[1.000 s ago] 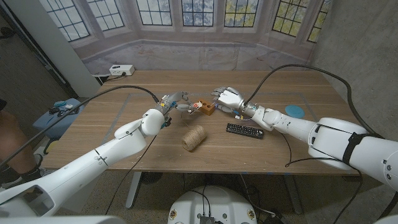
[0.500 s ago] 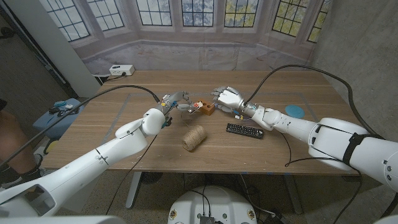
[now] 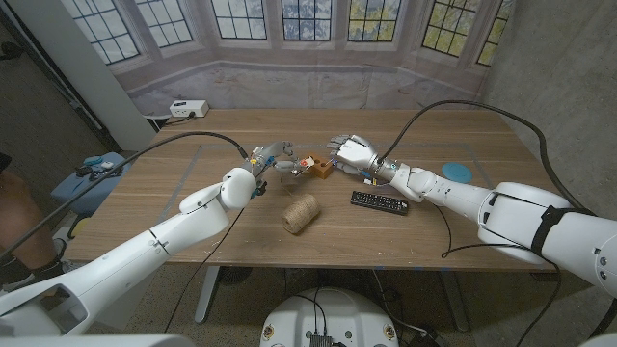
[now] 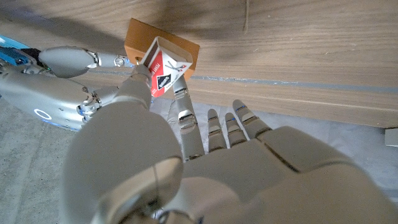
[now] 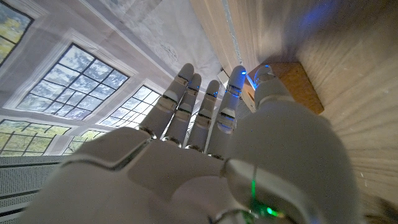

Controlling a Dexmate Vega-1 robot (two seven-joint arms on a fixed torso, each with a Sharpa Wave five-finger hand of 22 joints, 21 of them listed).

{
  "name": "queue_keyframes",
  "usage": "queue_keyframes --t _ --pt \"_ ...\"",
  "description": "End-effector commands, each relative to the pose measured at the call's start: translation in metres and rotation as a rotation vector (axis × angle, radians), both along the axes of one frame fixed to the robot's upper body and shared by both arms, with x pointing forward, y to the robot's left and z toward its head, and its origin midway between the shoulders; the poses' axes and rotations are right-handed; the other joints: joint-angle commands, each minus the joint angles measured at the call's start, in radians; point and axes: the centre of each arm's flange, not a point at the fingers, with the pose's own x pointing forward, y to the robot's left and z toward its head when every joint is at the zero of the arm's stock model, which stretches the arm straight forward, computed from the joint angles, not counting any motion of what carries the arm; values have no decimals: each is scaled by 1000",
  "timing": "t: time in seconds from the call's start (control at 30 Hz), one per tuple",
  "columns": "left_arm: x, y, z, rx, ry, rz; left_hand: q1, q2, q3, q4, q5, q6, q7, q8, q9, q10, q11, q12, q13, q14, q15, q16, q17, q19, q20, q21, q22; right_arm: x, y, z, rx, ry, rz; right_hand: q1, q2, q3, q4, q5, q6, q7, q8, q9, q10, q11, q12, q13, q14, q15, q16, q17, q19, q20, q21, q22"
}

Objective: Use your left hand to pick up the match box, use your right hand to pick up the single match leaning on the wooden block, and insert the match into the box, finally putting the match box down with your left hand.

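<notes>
left hand [image 4: 186, 168] pinching match box [image 4: 163, 67] beside wooden block [image 4: 186, 46]

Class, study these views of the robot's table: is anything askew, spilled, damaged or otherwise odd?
Nothing is spilled or visibly damaged. The one thing off level is the match box: the left hand holds it tilted off the table, beside the wooden block. The twine roll and remote lie on the table.
</notes>
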Motion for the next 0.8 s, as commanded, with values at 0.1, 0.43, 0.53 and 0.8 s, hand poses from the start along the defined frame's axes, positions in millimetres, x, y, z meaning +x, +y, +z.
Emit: queue_keyframes --t 0.1,0.43,0.53,0.8 --pt "3 -1 0 -3 1 -1 8 2 -5 3 5 5 -2 0 6 3 -8 -3 2 8 -1 -2 3 3 0 -1 2 1 3 0 -29 -2 -1 14 0 -5 0 7 14 0 1 6 7 -1 -4 5 13 -138 4 5 7 -29 -1 4" --pt "5 0 0 -6 4 -1 8 2 -6 4 4 3 -1 0 6 3 -7 -3 2 9 -1 -1 3 3 0 0 2 1 4 3 -35 -4 -1 20 2 -7 1 7 18 -3 1 6 10 -3 -5 5 15 -141 5 5 7 -31 -1 4" --pt "5 0 0 -5 3 -1 8 2 -7 4 4 5 -1 0 6 3 -7 -3 2 9 -1 -2 3 3 0 0 2 1 3 3 -35 -3 -1 20 3 -8 2 7 19 -4 1 6 10 -3 -5 5 15 -141 5 6 7 -32 -1 4" --pt "8 0 1 -1 6 -5 8 3 -8 4 4 4 -2 0 6 3 -6 -3 2 9 0 -2 3 3 0 0 2 0 2 2 -31 -3 3 25 7 -13 5 7 53 -4 12 7 20 -5 -3 5 18 -145 6 7 10 -36 0 4"
